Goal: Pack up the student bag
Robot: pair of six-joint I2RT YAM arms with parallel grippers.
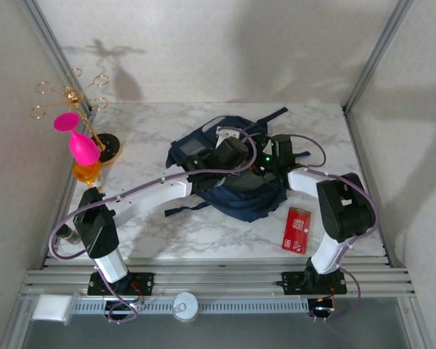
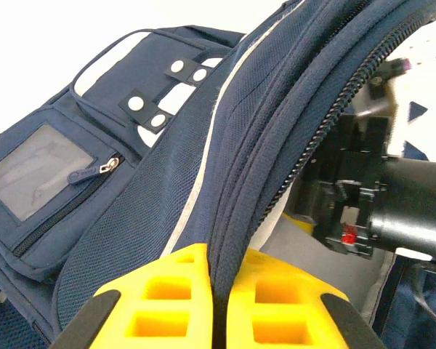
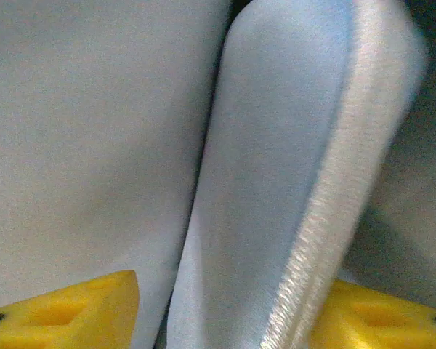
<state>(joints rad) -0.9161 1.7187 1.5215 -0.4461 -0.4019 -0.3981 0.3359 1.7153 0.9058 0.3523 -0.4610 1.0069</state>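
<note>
Pinching student bag (image 2: 256,138) rim, left gripper (image 2: 216,294) (right gripper (image 3: 225,309) parted).

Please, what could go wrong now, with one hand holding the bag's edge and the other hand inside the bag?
The left hand pinches only the zipper edge of the student bag; the fabric might slip out and the opening could fall shut.
The right hand is open inside, with a grey padded divider between its fingers; pulling out could snag it.
The red packet lies near the right arm; a swing might knock it.
</note>
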